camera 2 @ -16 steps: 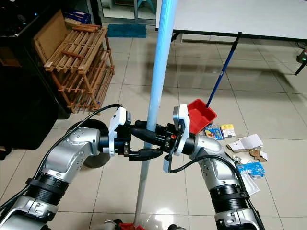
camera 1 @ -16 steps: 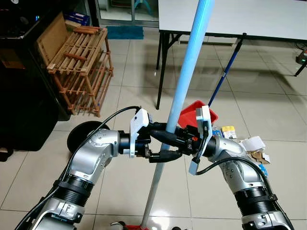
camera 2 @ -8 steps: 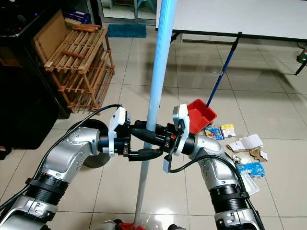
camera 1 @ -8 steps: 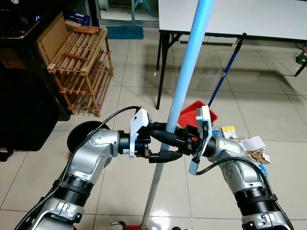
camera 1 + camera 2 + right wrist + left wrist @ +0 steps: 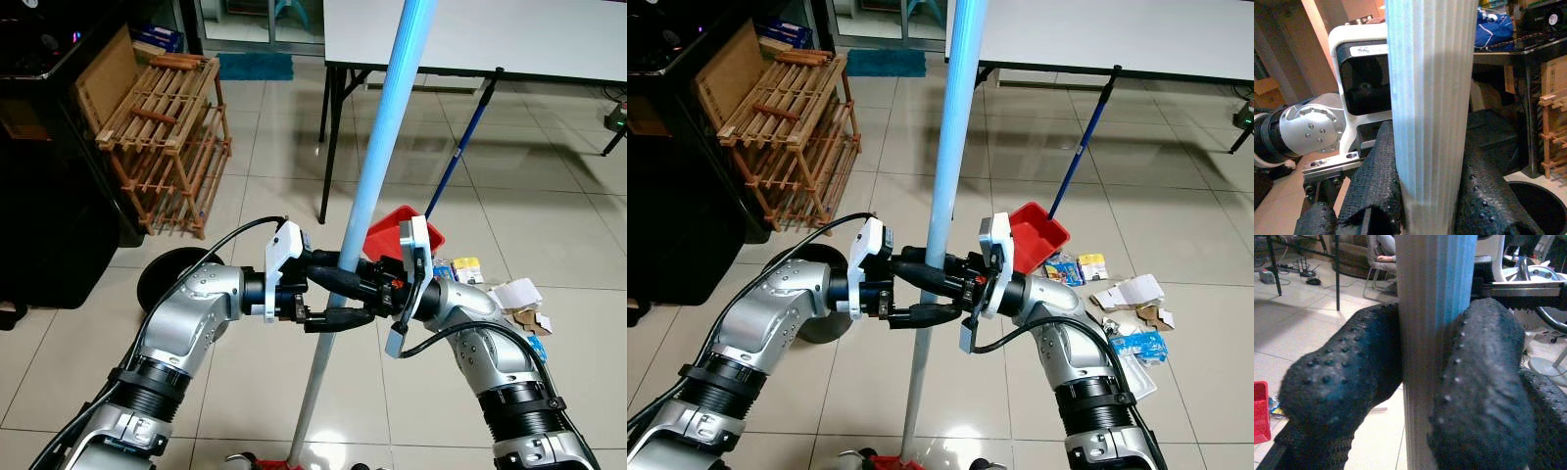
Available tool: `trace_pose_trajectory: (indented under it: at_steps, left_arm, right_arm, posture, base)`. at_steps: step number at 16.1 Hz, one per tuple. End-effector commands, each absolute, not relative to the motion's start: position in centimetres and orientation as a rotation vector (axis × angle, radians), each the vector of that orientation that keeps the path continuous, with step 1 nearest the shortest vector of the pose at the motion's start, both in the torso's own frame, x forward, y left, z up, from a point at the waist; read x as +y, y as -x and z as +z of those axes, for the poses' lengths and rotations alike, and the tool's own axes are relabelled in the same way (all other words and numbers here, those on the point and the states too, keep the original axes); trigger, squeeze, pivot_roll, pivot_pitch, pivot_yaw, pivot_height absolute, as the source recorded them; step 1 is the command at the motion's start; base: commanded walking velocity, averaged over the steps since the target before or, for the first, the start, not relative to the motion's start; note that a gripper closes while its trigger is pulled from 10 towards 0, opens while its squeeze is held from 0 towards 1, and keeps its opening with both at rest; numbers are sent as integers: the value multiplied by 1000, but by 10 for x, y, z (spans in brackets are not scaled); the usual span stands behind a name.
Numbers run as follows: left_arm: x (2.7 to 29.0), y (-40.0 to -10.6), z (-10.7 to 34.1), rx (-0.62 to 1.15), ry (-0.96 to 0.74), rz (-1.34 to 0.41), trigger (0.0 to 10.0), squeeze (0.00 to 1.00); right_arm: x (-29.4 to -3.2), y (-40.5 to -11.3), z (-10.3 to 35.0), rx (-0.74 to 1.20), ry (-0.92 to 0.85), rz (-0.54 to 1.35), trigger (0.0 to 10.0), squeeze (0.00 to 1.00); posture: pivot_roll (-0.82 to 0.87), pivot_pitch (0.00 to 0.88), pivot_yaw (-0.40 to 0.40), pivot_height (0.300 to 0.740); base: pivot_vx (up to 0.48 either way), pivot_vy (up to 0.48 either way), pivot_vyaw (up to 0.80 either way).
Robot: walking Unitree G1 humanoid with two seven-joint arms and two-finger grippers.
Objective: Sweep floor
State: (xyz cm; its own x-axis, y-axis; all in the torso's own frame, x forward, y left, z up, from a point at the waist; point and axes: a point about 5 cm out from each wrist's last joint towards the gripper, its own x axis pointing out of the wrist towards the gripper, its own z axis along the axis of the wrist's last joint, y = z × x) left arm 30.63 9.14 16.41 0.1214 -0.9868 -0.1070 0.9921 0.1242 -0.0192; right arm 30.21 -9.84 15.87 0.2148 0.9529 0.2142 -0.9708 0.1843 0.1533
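Note:
A light blue broom handle rises nearly upright in front of me, its red head just showing at the bottom edge. My left gripper and my right gripper meet at the handle from either side, both shut on it. The ribbed blue handle is squeezed between the left black fingers, and the handle sits between the right fingers too. A red dustpan with a blue pole stands on the tiles beyond, beside scattered paper and wrapper litter.
A wooden slatted rack leans against dark furniture on the left. A white table with black legs stands behind the handle. A black round bin stands on the floor under my left arm.

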Motion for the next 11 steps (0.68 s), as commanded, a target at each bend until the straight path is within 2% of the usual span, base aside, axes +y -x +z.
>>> trace_pose_trajectory:
  at_steps: [1,4,5,7,8,9,11]
  left_arm:
    - [89,-302,163,106,-90,-1489,10000,0]
    - [91,-302,159,121,-111,-1476,10000,0]
    - [92,-301,158,135,-121,-1483,10000,1000]
    - [97,-300,155,156,-147,-1474,10000,1000]
    - [101,-301,155,159,-152,-1463,10000,910]
    - [106,-301,156,160,-159,-1450,10000,0]
    - [113,-303,157,174,-180,-1416,10000,0]
  right_arm:
    - [-97,-300,158,-80,-309,1377,10000,0]
    - [-97,-300,158,-78,-307,1376,10000,0]
    - [-97,-300,158,-77,-307,1375,10000,0]
    - [-98,-299,158,-77,-307,1373,10000,0]
    - [-99,-299,157,-75,-307,1370,10000,0]
    - [-100,-299,156,-72,-307,1368,10000,0]
    - [-100,-299,155,-68,-307,1364,10000,0]
  posture:
    - [56,164,-49,740]
    - [57,167,-51,740]
    - [58,168,-51,740]
    - [55,171,-49,740]
    - [56,172,-51,740]
    - [56,172,-51,740]
    - [63,177,-52,740]
  base:
    - [0,0,0]
    - [0,0,0]
    - [0,0,0]
    - [0,0,0]
    - [0,0,0]
    - [0,0,0]
    - [0,0,0]
